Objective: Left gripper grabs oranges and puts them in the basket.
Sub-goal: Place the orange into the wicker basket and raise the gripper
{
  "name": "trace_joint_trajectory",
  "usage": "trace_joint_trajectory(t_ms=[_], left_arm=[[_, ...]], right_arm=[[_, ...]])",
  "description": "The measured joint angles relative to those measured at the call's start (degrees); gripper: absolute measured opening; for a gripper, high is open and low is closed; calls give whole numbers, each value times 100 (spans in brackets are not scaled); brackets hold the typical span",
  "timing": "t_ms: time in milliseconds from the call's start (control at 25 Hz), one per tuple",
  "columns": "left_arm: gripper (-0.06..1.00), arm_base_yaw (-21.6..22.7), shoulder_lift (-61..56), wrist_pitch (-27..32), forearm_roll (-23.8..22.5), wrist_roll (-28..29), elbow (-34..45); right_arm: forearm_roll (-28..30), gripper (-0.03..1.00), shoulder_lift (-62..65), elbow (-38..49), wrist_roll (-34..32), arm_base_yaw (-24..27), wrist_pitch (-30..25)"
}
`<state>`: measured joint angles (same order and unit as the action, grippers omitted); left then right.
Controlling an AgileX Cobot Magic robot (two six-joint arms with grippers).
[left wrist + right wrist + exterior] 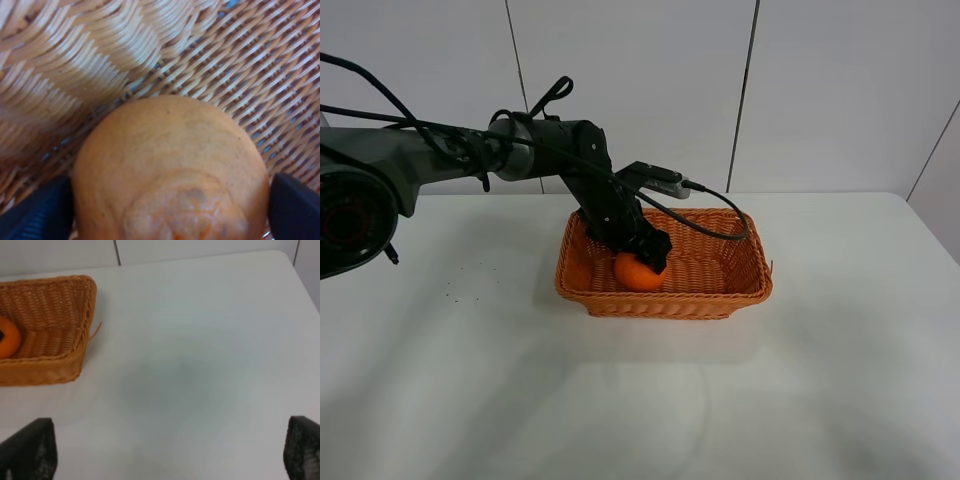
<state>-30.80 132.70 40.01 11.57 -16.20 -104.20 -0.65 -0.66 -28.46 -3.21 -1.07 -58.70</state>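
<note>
The orange [636,273] is inside the woven basket [720,298], in its left half, low by the basket floor. My left gripper [647,252] reaches down into the basket from the left and is shut on the orange. In the left wrist view the orange [170,165] fills the gap between the two black fingers [42,212], with the wicker weave [75,50] right behind it. The right wrist view shows the basket [75,305] and the orange [7,342] off to one side. My right gripper [170,455] is open and empty over bare table.
The white table [840,380] stretches around the basket. A black cable [715,222] loops from the left arm over the basket's back rim. White wall panels stand behind the table. A few dark specks lie on the table at the left [455,290].
</note>
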Motion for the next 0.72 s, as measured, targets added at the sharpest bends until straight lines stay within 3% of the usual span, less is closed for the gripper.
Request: trace_joint_trajectory(t_ms=[560,720], left_arm=[[93,0,-489,429,5,0,-669],[93,0,-628,578,-289,142,-856]], right_arm=[[0,69,0,0,0,0,0],[0,69,0,0,0,0,0]])
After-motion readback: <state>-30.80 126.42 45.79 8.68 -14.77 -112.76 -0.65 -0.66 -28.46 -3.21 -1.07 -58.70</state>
